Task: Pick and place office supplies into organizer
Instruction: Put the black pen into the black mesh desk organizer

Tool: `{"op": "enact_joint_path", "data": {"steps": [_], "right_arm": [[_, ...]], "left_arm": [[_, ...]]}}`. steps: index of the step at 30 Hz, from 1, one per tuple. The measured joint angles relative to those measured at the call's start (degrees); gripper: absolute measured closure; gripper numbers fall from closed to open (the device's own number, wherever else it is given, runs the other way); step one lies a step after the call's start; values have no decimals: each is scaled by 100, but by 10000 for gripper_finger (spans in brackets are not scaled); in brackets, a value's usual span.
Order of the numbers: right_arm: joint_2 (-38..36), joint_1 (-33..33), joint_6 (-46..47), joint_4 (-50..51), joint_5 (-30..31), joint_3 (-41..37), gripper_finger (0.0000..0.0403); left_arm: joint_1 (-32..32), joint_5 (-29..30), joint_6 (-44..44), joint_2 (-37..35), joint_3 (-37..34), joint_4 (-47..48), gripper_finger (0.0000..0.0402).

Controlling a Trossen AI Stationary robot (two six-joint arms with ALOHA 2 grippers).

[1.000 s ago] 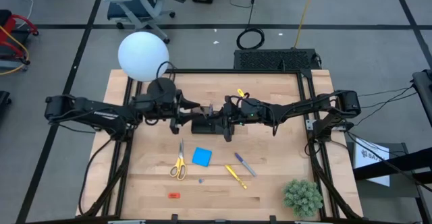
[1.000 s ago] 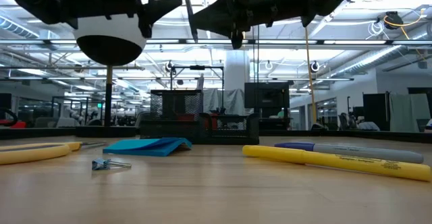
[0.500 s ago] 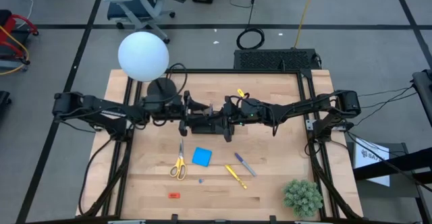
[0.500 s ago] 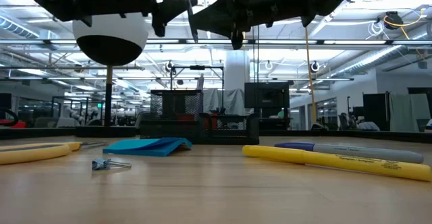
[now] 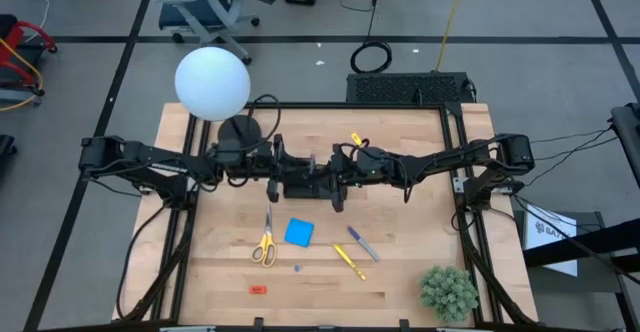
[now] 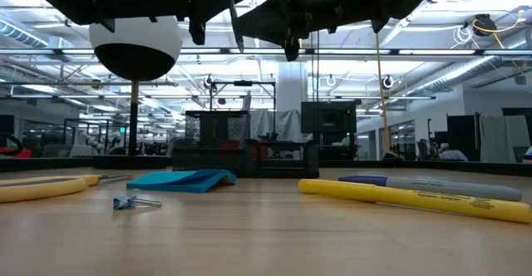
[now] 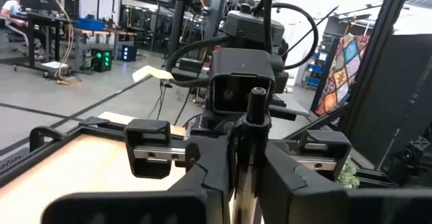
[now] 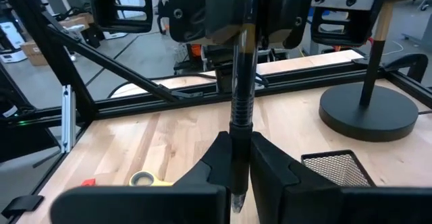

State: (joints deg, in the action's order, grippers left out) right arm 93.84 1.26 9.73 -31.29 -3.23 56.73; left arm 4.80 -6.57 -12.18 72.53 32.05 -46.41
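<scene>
**Two grippers, one black pen above the organizer**

The right gripper (image 8: 239, 163) has its fingers (image 8: 270, 158) closed tight on a black pen (image 8: 241, 82), which stands upright between them. The left gripper (image 7: 244, 166) meets it from the opposite side, its fingers (image 7: 202, 177) pressed in around the same pen (image 7: 253, 136), so both hold it at once. From overhead the two grippers come together at the middle of the bench (image 5: 400, 262), right gripper (image 5: 338, 184) and left gripper (image 5: 285, 175) nearly touching, directly over the small black organizer (image 5: 305, 186). One mesh corner of the organizer (image 8: 335, 167) shows under the right gripper, near the round black lamp base (image 8: 368, 111).

The other supplies lie on the bench nearer the front edge: yellow scissors (image 5: 265, 244), a blue pad (image 5: 298, 232) just beside them, a purple-grey pen (image 5: 362, 243) and a yellow pen (image 5: 348, 260) side by side, a small clip (image 5: 297, 268), and a red eraser (image 5: 257, 289) well apart toward the front. A green plant ball (image 5: 447, 292) sits at the front right corner. The white lamp globe (image 5: 212, 83) hangs over the back left.
</scene>
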Motion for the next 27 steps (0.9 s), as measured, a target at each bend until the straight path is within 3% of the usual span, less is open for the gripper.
{"op": "enact_joint_path", "data": {"steps": [4, 16, 27], "right_arm": [[0, -15, 7, 0, 9, 0, 377], [0, -20, -12, 63, 11, 2, 297], [0, -14, -12, 154, 15, 2, 297]], "left_arm": [[-2, -1, 42, -2, 0, 16, 355], [0, -94, 214, -4, 2, 151, 355], [97, 96, 729, -106, -2, 866, 355]]}}
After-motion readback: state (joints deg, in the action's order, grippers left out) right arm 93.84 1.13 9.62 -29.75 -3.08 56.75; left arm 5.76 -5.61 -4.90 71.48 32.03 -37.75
